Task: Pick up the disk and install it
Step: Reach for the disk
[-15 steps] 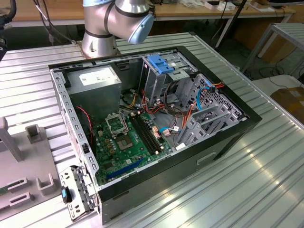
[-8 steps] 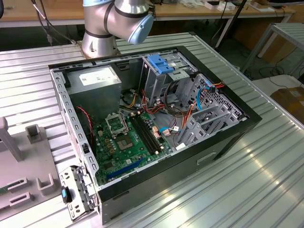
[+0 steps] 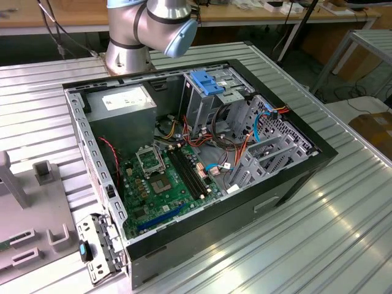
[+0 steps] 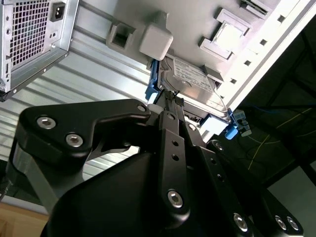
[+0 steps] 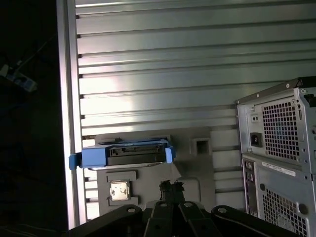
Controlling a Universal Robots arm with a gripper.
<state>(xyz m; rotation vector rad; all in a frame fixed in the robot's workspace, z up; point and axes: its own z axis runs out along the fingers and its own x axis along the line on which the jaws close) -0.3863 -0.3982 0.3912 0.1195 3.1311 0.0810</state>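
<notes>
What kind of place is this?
Probably a robotics lab or workshop: a robot arm stands by an opened computer case on a ribbed metal table, with wooden benches behind.

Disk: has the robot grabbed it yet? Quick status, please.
Gripper shut, empty, near disk. Disk resting at grey holder, not picked up. Nothing between them.

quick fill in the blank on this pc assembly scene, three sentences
1. The disk sits in a ____ plastic carrier.
2. It rests on a ____ fixture plate, apart from the hand.
3. In the exterior view, the open computer case shows a ____ motherboard.
Missing words: blue; grey; green
</notes>
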